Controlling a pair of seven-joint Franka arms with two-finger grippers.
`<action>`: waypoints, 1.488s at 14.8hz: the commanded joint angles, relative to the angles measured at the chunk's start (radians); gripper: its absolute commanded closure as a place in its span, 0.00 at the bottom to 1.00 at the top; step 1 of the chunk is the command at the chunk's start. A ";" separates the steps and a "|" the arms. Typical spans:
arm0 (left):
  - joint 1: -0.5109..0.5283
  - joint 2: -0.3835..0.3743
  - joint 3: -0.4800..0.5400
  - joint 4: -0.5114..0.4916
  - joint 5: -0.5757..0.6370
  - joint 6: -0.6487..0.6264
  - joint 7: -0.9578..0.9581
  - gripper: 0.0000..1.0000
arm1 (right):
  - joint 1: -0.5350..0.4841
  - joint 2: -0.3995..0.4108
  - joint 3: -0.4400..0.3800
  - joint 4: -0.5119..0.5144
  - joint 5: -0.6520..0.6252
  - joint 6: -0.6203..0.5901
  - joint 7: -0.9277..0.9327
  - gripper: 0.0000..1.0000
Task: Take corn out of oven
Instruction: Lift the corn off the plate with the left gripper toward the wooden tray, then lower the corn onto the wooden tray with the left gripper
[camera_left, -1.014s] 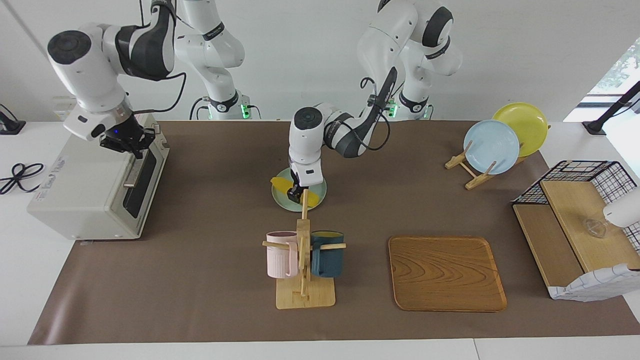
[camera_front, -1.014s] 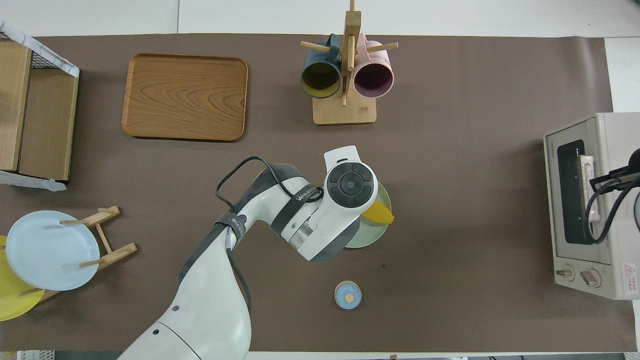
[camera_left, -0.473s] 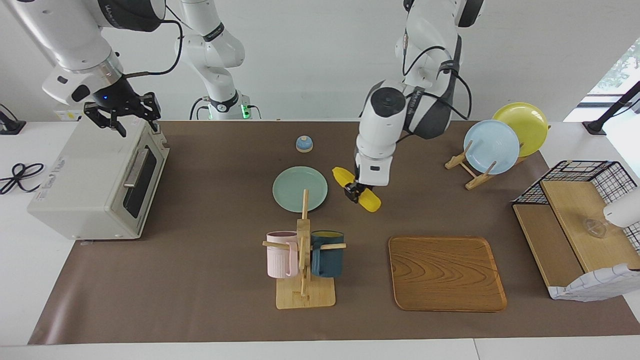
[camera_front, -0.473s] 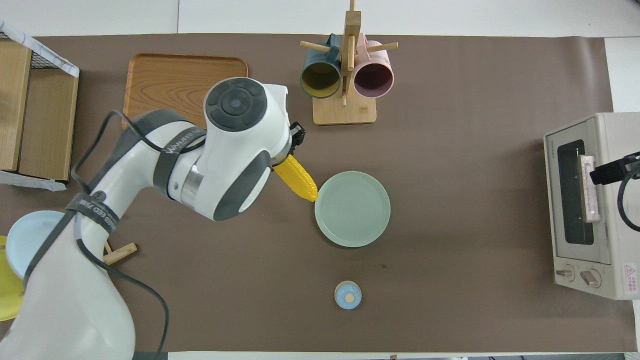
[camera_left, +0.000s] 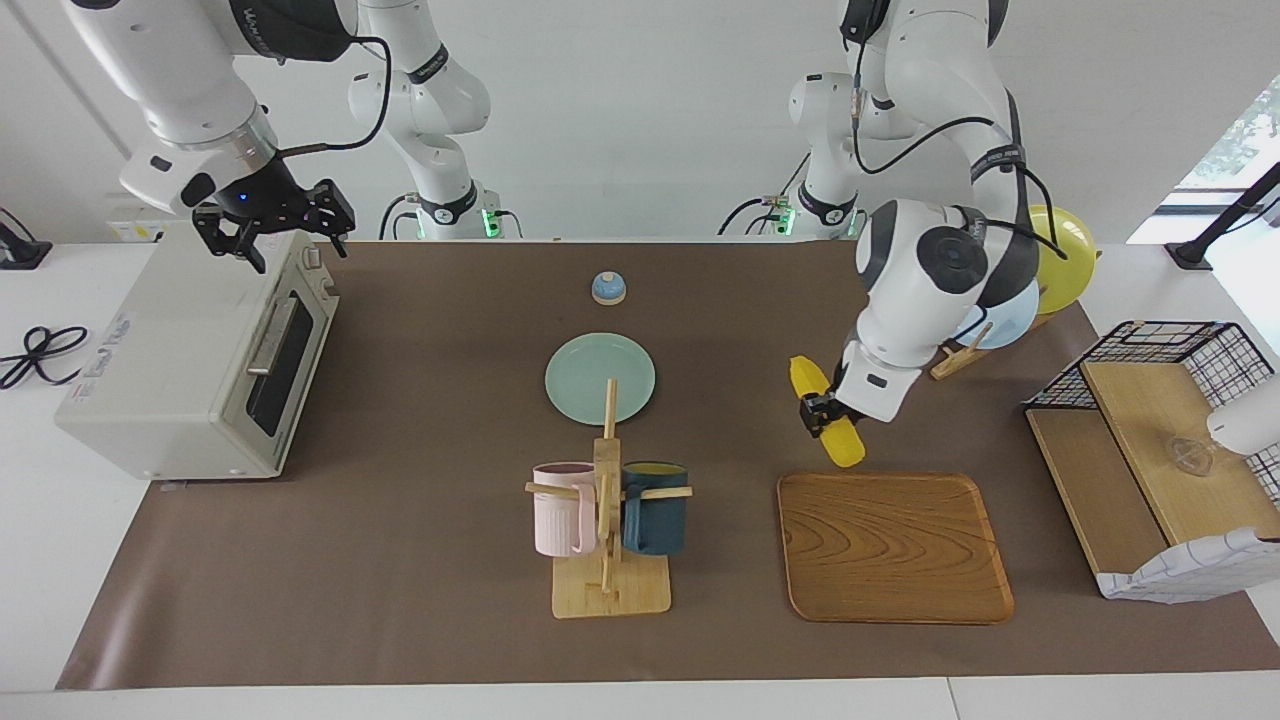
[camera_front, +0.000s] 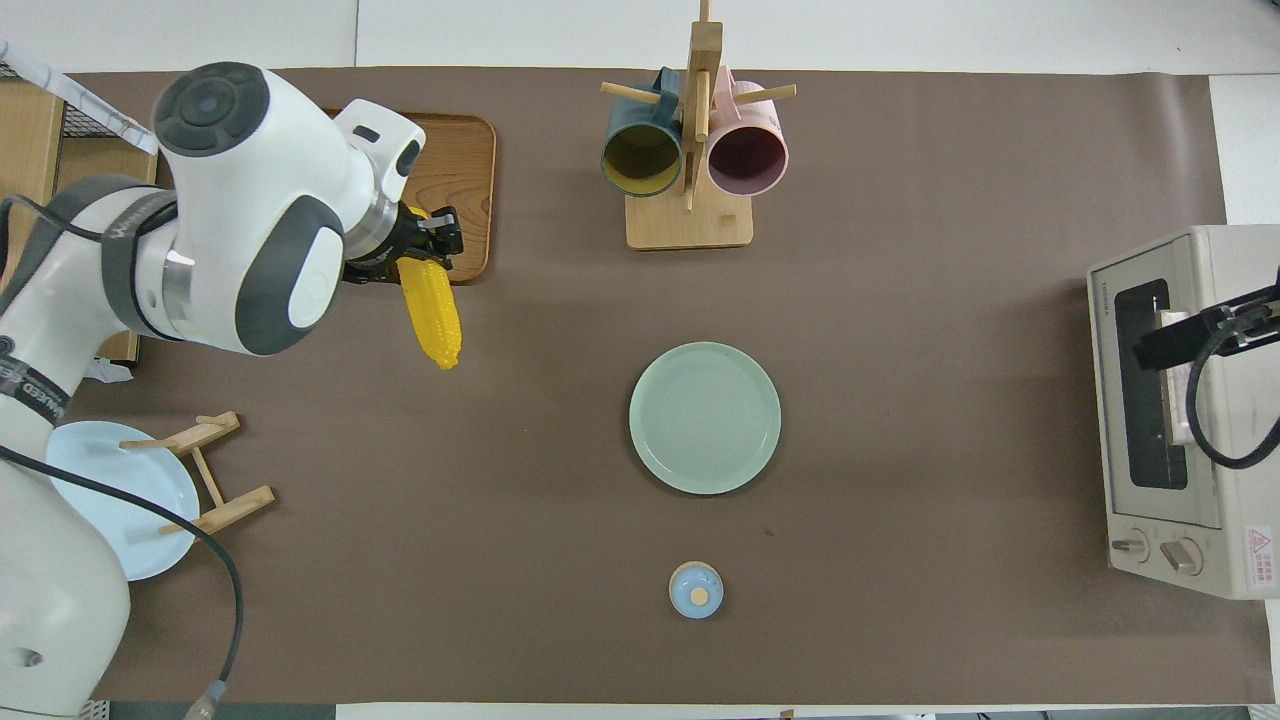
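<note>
The yellow corn (camera_left: 845, 448) hangs tilted in the air with my left gripper (camera_left: 816, 412) shut on its middle. It is over the brown mat, just off the wooden tray's (camera_left: 893, 545) edge nearest the robots. The overhead view shows the corn (camera_front: 432, 315) sticking out of the left gripper (camera_front: 432, 240) at the tray's (camera_front: 460, 190) corner. The off-white oven (camera_left: 200, 360) stands at the right arm's end of the table with its dark glass door closed. My right gripper (camera_left: 278, 238) hovers open and empty above the oven's top front edge. From overhead the right gripper (camera_front: 1190, 338) is over the oven (camera_front: 1190, 520).
A green plate (camera_left: 600, 377) lies mid-table with a small blue bell (camera_left: 608, 288) nearer the robots. A mug rack (camera_left: 607, 520) holds a pink and a dark blue mug. Blue and yellow plates stand in a plate rack (camera_left: 945, 350), and a wire basket shelf (camera_left: 1150, 450) stands at the left arm's end.
My left gripper lifted the corn off the green plate and carried it toward the left arm's end, to the tray's edge. My right gripper left the oven door, rose and opened.
</note>
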 joint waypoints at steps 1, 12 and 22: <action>0.024 0.173 -0.011 0.199 -0.005 -0.005 0.044 1.00 | 0.009 0.008 -0.020 0.018 0.009 -0.026 0.018 0.00; 0.033 0.586 0.029 0.691 0.061 -0.029 0.116 1.00 | -0.051 0.010 -0.020 0.021 0.022 -0.003 0.032 0.00; 0.036 0.477 0.018 0.604 0.058 -0.074 0.125 0.00 | -0.058 0.010 -0.016 0.032 0.027 0.034 0.171 0.00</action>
